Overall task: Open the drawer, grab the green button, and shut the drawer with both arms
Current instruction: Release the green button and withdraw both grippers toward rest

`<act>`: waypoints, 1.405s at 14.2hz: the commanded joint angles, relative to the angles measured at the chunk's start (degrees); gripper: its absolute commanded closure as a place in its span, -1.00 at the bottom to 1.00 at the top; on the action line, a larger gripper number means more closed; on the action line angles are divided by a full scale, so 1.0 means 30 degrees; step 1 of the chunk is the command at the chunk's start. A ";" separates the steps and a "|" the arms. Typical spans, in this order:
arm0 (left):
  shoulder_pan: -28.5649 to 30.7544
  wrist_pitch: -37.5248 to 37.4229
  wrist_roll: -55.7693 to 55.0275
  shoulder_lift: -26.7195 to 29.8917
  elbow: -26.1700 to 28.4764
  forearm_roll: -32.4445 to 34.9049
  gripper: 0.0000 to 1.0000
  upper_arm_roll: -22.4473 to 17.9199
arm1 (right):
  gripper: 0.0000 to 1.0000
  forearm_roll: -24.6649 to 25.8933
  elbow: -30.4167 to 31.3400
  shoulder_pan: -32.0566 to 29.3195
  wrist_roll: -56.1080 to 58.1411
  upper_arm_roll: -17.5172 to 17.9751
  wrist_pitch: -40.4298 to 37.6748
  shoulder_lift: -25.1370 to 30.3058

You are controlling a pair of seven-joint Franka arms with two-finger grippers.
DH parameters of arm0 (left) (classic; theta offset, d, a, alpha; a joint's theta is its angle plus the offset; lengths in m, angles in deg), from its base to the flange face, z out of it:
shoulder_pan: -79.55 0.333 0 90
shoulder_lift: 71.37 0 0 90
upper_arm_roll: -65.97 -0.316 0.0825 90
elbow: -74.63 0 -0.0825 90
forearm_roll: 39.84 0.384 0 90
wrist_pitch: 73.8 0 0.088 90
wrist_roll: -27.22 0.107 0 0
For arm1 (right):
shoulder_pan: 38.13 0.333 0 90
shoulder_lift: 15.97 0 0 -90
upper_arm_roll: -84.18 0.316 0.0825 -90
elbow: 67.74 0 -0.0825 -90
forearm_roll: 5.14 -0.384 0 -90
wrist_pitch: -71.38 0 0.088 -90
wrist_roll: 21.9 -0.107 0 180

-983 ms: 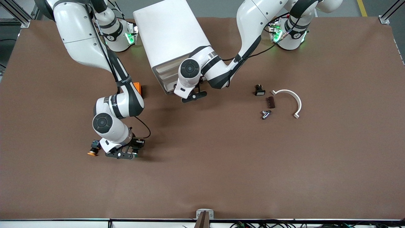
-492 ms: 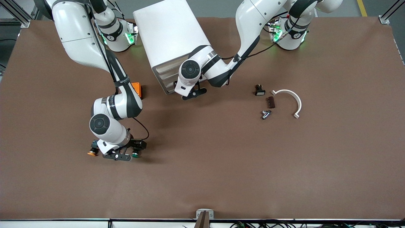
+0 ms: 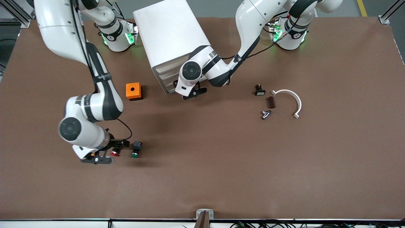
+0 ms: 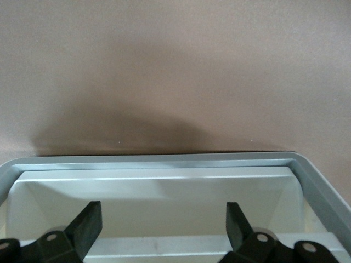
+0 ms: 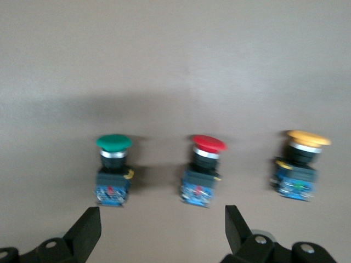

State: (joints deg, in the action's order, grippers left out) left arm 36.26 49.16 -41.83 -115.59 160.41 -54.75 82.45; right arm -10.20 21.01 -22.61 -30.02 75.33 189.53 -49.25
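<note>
The right gripper (image 5: 159,233) has open, empty fingers. The green button (image 3: 135,149) lies free on the desk (image 3: 221,164), just ahead of one fingertip, in a row with a red button (image 5: 203,170) and a yellow button (image 5: 299,164), seemingly released there. The left gripper (image 4: 163,227), fingers open and holding nothing, sits over the drawer (image 4: 159,181), its rim just ahead of the fingertips, the drawer already shut in the cabinet (image 3: 167,34).

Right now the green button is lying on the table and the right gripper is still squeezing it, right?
Not quite. The green button is on the table, but the right gripper is open and holds nothing. The right wrist view shows its fingers apart, clear of the button.
</note>
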 commanded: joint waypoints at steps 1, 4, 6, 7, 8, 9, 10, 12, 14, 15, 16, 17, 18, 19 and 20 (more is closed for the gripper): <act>0.0453 0.0030 0.0048 0.1259 0.0291 -0.0129 -0.99 -0.0332 | -1.00 0.0221 0.0096 -0.0922 0.1210 -0.0039 -0.2518 0.2064; 0.2031 -0.0028 0.0048 0.2871 0.0263 0.0133 -0.99 -0.0422 | -1.00 0.1244 -0.0752 -0.0983 0.1916 -0.0858 -0.6004 0.3443; 0.3815 -0.0843 0.0047 0.3926 -0.0552 0.1301 -0.99 -0.0393 | -1.00 0.1306 -0.1425 -0.0983 0.1946 -0.1327 -0.7851 0.4351; 0.4549 -0.1631 0.0048 0.4221 -0.1167 0.1800 -0.99 -0.0422 | -1.00 0.1306 -0.1631 -0.0983 0.1946 -0.1445 -0.8498 0.4704; 0.5427 -0.2509 0.0077 0.4630 -0.1725 0.2530 -0.99 -0.0393 | -1.00 0.1364 -0.1865 -0.0983 0.1830 -0.1533 -0.9027 0.4911; 0.6190 -0.3098 0.0106 0.5069 -0.1875 0.3466 -0.99 -0.0393 | -1.00 0.1596 -0.2013 -0.0983 0.1771 -0.1563 -0.9496 0.5000; 0.6748 -0.3510 0.0135 0.5567 -0.1877 0.4693 -0.99 -0.0393 | -1.00 0.2063 -0.2217 -0.0983 0.1741 -0.1593 -0.9820 0.5175; 0.7947 -0.3950 0.0484 0.6417 -0.1877 0.6805 -0.99 -0.0393 | -1.00 0.2243 -0.2395 -0.0983 0.1975 -0.1826 -1.0056 0.5730; 0.9733 -0.4538 0.2263 0.7062 -0.1906 0.7516 -0.99 -0.0393 | -1.00 0.2272 -0.3065 -0.1012 0.1975 -0.1827 -1.0726 0.6142; 1.0699 -0.4598 0.3608 0.7501 -0.1906 0.7489 -0.99 -0.0393 | -1.00 0.2301 -0.3649 -0.1041 0.1975 -0.1856 -1.1311 0.6143; 1.1782 -0.4975 0.5217 0.7940 -0.1877 0.7286 -0.99 -0.0364 | -1.00 0.2273 -0.4235 -0.1157 0.1975 -0.1828 -1.1781 0.6143; 1.2489 -0.5588 0.6567 0.8235 -0.1877 0.7197 -0.99 -0.0306 | -1.00 0.2272 -0.4502 -0.1159 0.1975 -0.1827 -1.1989 0.6143; 1.3192 -0.6609 0.8147 0.8441 -0.1877 0.7254 -0.99 -0.0334 | -1.00 0.2243 -0.4505 -0.1217 0.2004 -0.1856 -1.2049 0.6172; 1.3721 -0.7403 0.9787 0.8501 -0.1877 0.7254 -0.99 -0.0306 | -1.00 0.2214 -0.4505 -0.1420 0.2033 -0.1828 -1.2224 0.6346; 1.4162 -0.8107 1.1398 0.8820 -0.1848 0.7196 -0.99 -0.0334 | -1.00 0.2156 -0.4505 -0.1625 0.2440 -0.1798 -1.2574 0.6609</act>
State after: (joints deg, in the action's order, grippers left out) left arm 76.97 28.50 -14.51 -91.05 154.00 -33.47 80.72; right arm -4.07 7.96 -25.69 -24.54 69.28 153.55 -30.44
